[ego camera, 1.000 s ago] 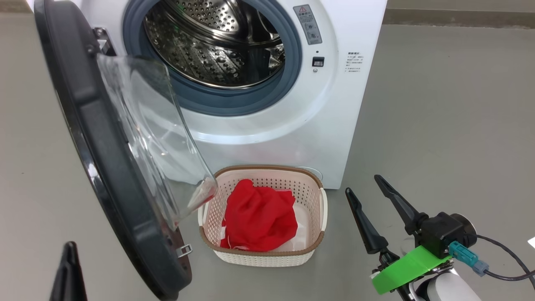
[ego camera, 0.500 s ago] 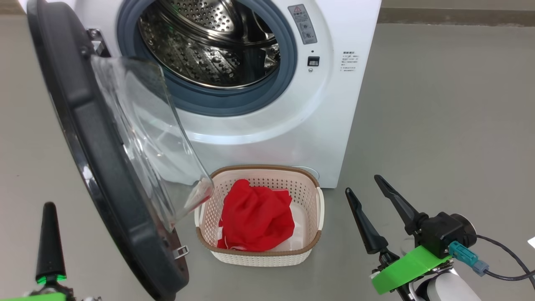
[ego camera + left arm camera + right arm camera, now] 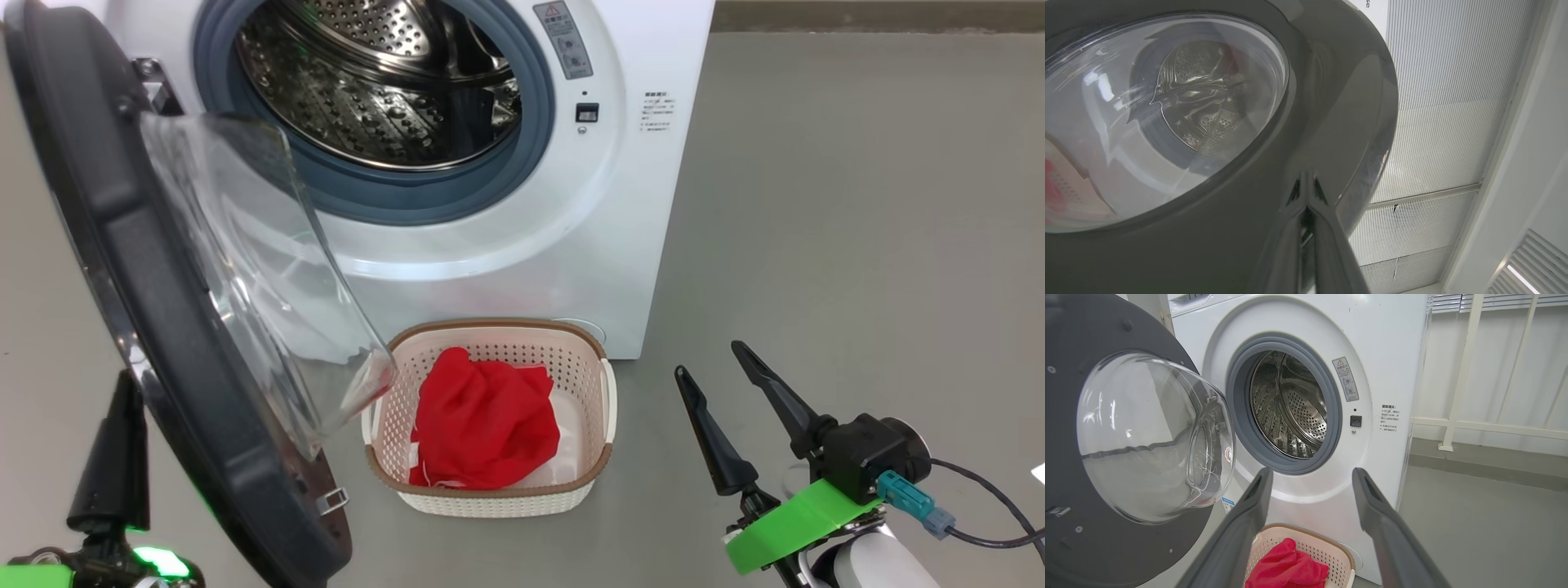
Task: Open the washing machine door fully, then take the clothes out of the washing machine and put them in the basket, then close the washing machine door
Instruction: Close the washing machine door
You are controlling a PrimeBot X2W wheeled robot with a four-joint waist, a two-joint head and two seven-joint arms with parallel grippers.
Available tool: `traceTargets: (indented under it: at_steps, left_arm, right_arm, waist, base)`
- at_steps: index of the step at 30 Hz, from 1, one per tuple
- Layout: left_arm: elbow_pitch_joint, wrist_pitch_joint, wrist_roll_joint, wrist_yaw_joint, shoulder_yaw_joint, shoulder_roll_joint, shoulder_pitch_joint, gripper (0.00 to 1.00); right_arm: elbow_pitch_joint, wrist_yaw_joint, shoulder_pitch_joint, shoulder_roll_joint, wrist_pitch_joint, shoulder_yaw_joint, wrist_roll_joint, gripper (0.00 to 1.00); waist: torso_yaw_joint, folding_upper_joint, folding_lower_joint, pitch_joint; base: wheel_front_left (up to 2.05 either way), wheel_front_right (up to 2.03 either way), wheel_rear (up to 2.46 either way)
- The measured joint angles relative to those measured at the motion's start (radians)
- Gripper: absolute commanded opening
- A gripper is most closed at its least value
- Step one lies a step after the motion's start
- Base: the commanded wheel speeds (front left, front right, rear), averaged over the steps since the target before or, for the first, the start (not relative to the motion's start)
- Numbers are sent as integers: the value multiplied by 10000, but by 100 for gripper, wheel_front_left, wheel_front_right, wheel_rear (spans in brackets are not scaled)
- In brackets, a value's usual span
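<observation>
The white washing machine point(image 3: 620, 204) stands with its door point(image 3: 98, 204) swung wide to the left, and the visible part of the steel drum point(image 3: 367, 82) holds no fabric. Red clothes point(image 3: 482, 425) lie in the cream basket point(image 3: 498, 327) on the floor before the washer. My left gripper point(image 3: 128, 382) is shut, empty, just left of the door's outer face. In the left wrist view its tip point(image 3: 1306, 208) rests against the door's glossy black rim point(image 3: 1249, 228). My right gripper point(image 3: 707, 359) is open and empty to the right of the basket. It faces the washing machine point(image 3: 1392, 355), with the basket point(image 3: 1331, 551) and clothes point(image 3: 1286, 567) below it.
Grey floor point(image 3: 857, 245) spreads to the right of the washer. A white railing point(image 3: 1461, 375) runs along the wall behind it. The open door's glass bowl point(image 3: 245, 269) juts out over the basket's left edge.
The head camera has shifted, sliding the whole scene left. My left gripper has risen into view and come up beside the door's outer face. The right arm has not moved.
</observation>
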Motion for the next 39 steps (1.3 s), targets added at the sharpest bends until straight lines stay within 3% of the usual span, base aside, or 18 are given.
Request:
traceTargets:
  at_steps: [13, 33, 39]
  left_arm:
    - [-372, 497, -355, 640, -98, 174, 19, 0]
    - [-186, 391, -451, 610, -702, 128, -1078, 0]
    - [351, 387, -305, 345, -880, 130, -1790, 0]
  right_arm:
    - [-4, 0, -17, 54, 0, 42, 84, 100]
    - [-111, 0, -283, 29, 0, -19, 88, 100]
    - [-188, 0, -501, 0, 0, -109, 88, 100]
  waist:
    - [-496, 0, 0, 126]
    - [-1678, 0, 0, 690]
    - [-2024, 0, 0, 1036]
  base:
    - [0, 0, 0]
    - [0, 0, 0]
    - [0, 0, 0]
